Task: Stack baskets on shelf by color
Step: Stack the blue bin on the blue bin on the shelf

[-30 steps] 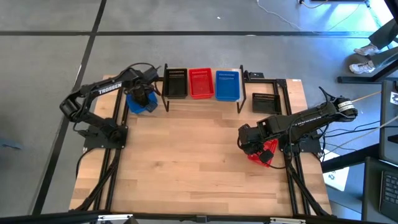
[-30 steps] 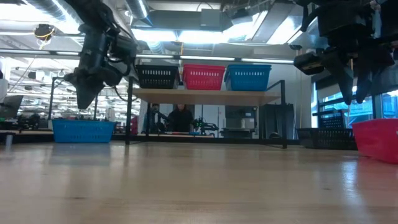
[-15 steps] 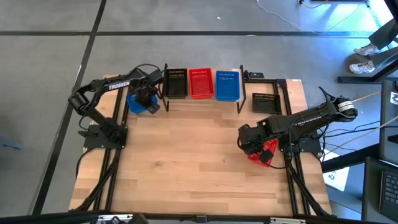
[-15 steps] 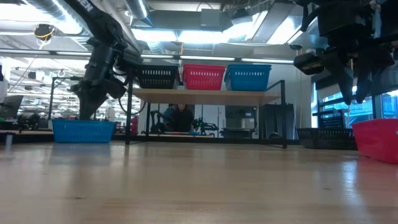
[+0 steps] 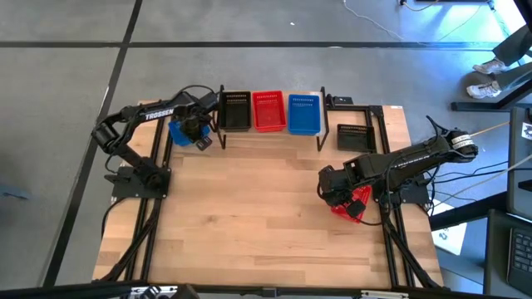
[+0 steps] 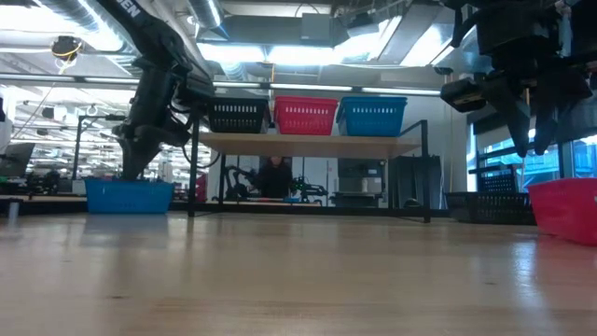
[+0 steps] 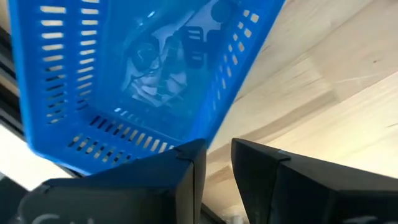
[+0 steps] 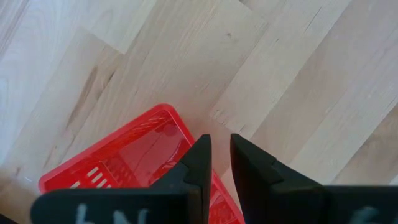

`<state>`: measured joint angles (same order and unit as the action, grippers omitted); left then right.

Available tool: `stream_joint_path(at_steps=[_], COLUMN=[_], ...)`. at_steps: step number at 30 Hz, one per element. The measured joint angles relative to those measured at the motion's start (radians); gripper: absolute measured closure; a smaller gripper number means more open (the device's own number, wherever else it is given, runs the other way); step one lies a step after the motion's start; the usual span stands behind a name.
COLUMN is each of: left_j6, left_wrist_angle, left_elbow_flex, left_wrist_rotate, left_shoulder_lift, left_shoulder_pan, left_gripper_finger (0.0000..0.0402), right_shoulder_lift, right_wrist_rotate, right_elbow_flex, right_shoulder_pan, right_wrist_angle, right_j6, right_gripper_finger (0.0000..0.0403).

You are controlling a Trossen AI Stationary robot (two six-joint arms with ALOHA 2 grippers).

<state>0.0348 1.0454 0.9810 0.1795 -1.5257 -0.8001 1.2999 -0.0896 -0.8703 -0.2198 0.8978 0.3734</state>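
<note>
Blue basket (image 5: 180,134) at the table's (image 5: 266,216) far-left corner, left gripper (image 7: 214,165) narrow at its wall; right gripper (image 8: 216,163) hangs narrow over the red basket (image 8: 127,163) at the right edge.

Overhead and table-level views share the shelf (image 5: 270,124); wrist views look close.

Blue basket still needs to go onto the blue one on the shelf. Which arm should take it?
Left. The left gripper is already down at the loose blue basket, beside the shelf. The right gripper hovers above the red basket at the opposite side.
</note>
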Motion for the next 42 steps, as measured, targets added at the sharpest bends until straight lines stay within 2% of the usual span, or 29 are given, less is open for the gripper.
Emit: stream_joint_path(at_steps=[5,35,42], left_j6=[-0.021,-0.003,0.011], left_wrist_angle=[0.0,-0.087,-0.088], left_elbow_flex=[0.0,0.0,0.0], left_wrist_rotate=[0.04,0.017,0.013], left_shoulder_lift=[0.0,-0.001,-0.056], left_shoulder_pan=[0.0,-0.006,-0.006], left_gripper_finger=[0.0333,0.0333,0.0333], right_shoulder_lift=[0.0,0.0,0.0], right_wrist_rotate=[0.0,0.002,0.002], right_elbow_flex=[0.0,0.0,0.0], right_shoulder_pan=[0.0,0.001,0.001], right_wrist_angle=[0.0,0.0,0.0], right_j6=[0.001,-0.005,-0.005], right_gripper_finger=[0.0344,0.0344,0.0344])
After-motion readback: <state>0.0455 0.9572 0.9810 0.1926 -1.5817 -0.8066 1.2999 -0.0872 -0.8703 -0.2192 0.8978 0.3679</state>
